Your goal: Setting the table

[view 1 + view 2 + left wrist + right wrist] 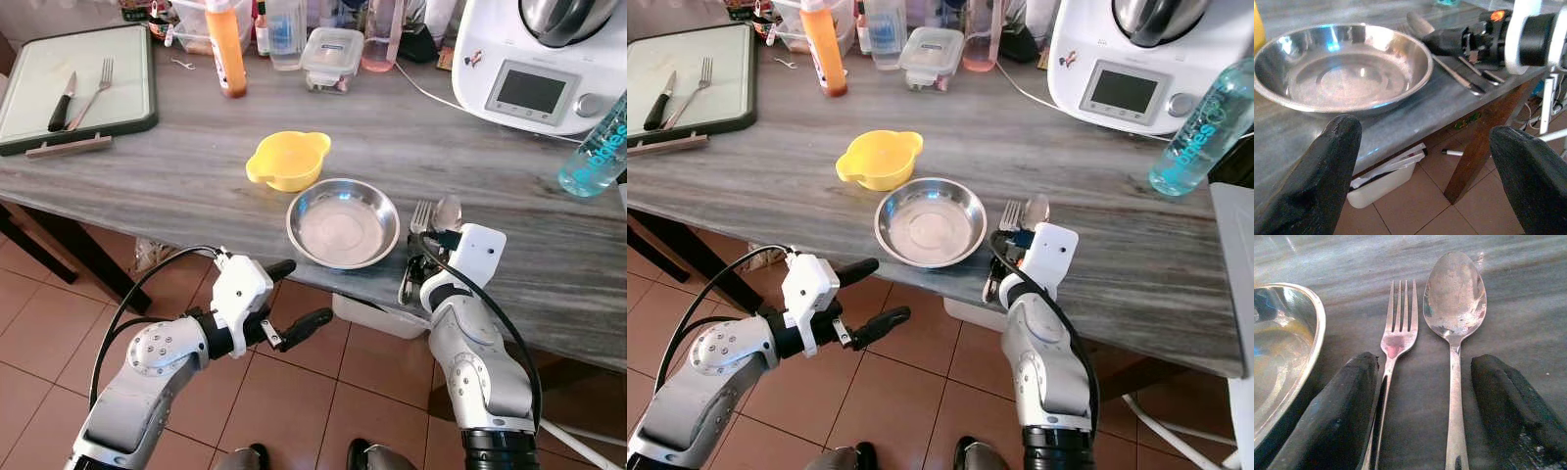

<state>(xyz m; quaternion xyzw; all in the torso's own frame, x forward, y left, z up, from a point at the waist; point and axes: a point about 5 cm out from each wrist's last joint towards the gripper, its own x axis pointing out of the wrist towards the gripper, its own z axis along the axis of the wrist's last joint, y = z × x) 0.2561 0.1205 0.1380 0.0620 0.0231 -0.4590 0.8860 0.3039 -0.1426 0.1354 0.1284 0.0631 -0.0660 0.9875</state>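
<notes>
A steel bowl (343,223) sits near the table's front edge, with a yellow bowl (287,160) just behind it. To the steel bowl's right, a fork (1398,333) and a spoon (1454,298) lie side by side on the wood. My right gripper (1425,360) is open at the table edge, one finger (1342,406) outside the fork handle and the other outside the spoon handle. My left gripper (309,291) hangs open just off the table edge, in front of the steel bowl (1347,73), holding nothing.
At the far left lies a green board (29,69) carrying a knife (61,101) and a second fork (93,90). An orange bottle (226,47), containers, a white kitchen appliance (529,69) and a blue bottle (596,147) line the back. A plastic box (1386,178) stands under the table.
</notes>
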